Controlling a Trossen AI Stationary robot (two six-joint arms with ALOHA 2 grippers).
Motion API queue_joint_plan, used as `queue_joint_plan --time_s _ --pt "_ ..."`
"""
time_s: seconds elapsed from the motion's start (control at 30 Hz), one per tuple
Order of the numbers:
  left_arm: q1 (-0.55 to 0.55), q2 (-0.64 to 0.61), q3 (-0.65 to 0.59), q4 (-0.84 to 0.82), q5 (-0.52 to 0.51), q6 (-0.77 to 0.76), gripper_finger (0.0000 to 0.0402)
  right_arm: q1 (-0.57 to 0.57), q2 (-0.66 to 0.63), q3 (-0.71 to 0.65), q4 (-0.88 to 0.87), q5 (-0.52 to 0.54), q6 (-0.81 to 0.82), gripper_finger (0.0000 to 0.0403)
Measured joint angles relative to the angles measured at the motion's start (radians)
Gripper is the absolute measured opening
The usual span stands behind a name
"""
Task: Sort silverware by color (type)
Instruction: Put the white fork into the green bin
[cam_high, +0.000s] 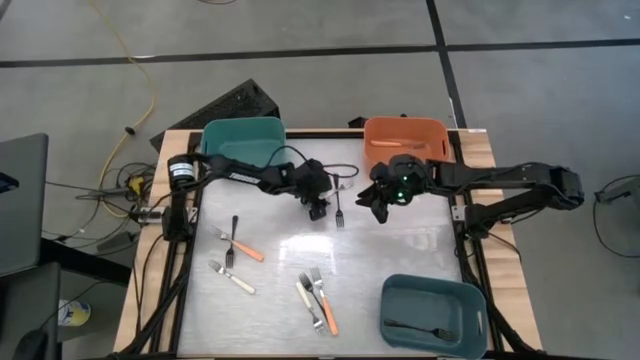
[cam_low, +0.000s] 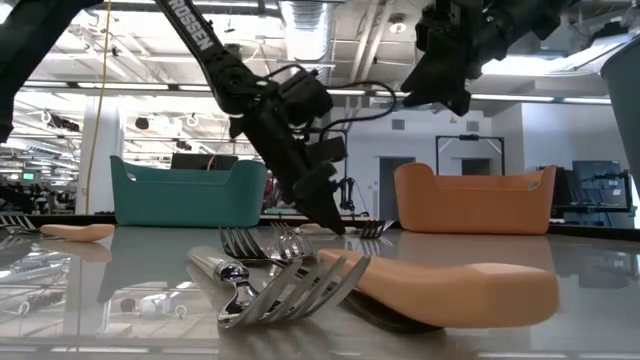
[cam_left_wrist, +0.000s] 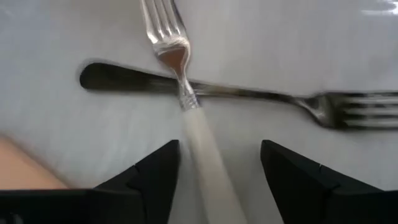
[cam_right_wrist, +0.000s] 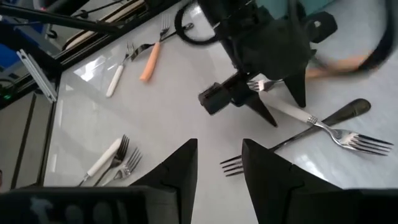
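near the far middle of the table (cam_high: 400, 250), between the teal bin (cam_high: 243, 124) and the orange bin (cam_high: 405, 122), the left gripper (cam_high: 318, 207) hangs low over a white-handled fork (cam_left_wrist: 202, 146). its claw stands apart, one finger on each side of the cream handle, with nothing pinched. that fork lies across a black fork (cam_left_wrist: 124, 78), so straddling the handle end looks like the way to lift one without dragging the other. which bin whites belong in i cannot tell, as the teal bin shows nothing inside.

the right gripper (cam_high: 383, 205) waits just beside, raised above the table, its claw apart and empty, probably kept high to leave the left arm room.

counted in the high view, ten forks show. three are white-handled: this one, one near the left edge (cam_high: 232, 277) and one at the front middle (cam_high: 308, 298). three are orange-handled: one at the left (cam_high: 248, 250), one at the front (cam_high: 327, 312) and one in the orange bin (cam_high: 385, 142). four are black: the one underneath, one crossing the left orange fork (cam_high: 233, 228), one at the front middle and one in the grey-blue bin (cam_high: 420, 328). so orange and black each have one sorted, and most of the job remains.
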Motion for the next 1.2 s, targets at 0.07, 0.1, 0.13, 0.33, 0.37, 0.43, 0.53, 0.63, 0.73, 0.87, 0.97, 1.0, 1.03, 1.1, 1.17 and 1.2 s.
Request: queue_joint_plan --time_s 0.07,0.1,0.13,0.33,0.37,0.43,0.53,0.63,0.73,0.87,0.97,1.0,1.03,1.1,1.17,1.2 --pt "-0.008 0.006 0.003 0.004 -0.023 -0.004 0.0188 0.0 0.0 0.0 -0.005 0.0 -0.008 0.0148" --pt "-0.012 0.008 0.002 -0.008 -0.039 -0.004 0.017 0.0 0.0 0.0 -0.005 0.0 -0.015 0.0148" --pt "-0.014 0.009 0.002 -0.016 -0.05 -0.004 0.015 0.0 0.0 0.0 -0.006 0.0 -0.021 0.0148" --pt "-0.015 0.012 0.004 -0.074 -0.072 -0.039 0.0027 0.001 0.0 0.0 -0.009 0.0 -0.023 0.0148" --pt "-0.014 0.011 0.004 -0.078 -0.079 -0.047 0.0027 0.001 0.0 0.0 -0.009 0.0 -0.023 0.0148" --pt "-0.014 0.011 0.004 -0.083 -0.092 -0.049 0.0029 0.002 0.0 0.0 -0.01 0.0 -0.023 0.0148" --pt "-0.014 0.005 0.003 -0.087 -0.098 -0.048 0.0031 0.002 0.0 0.0 -0.012 0.0 -0.023 0.0148" --pt "-0.013 -0.013 -0.001 -0.1 -0.102 -0.048 0.003 0.002 0.0 0.0 -0.013 0.0 -0.023 0.0148" --pt "-0.015 -0.043 -0.003 -0.105 -0.101 -0.041 0.003 0.002 0.0 0.0 -0.016 0.0 -0.023 0.0148" --pt "-0.024 -0.096 -0.005 -0.105 -0.1 -0.04 0.0033 0.002 0.0 0.0 -0.016 0.0 -0.023 0.0148" --pt "-0.027 -0.141 -0.005 -0.101 -0.095 -0.04 0.0033 0.002 0.0 0.0 -0.016 0.0 -0.023 0.0148" --pt "-0.027 -0.154 -0.003 -0.094 -0.093 -0.04 0.0031 0.002 0.0 0.0 -0.016 0.0 -0.023 0.0148" --pt "-0.027 -0.166 -0.002 -0.09 -0.094 -0.04 0.0027 0.002 0.0 0.0 -0.016 0.0 -0.023 0.0148" --pt "-0.026 -0.185 -0.002 -0.096 -0.094 -0.04 0.0023 0.001 0.0 0.0 -0.015 0.0 -0.023 0.0148" --pt "-0.026 -0.212 -0.003 -0.108 -0.094 -0.032 0.0016 0.001 0.0 0.0 -0.013 0.0 -0.023 0.0148" --pt "-0.026 -0.231 -0.003 -0.112 -0.094 -0.026 0.0011 0.001 0.0 0.0 -0.013 0.0 -0.023 0.0148"
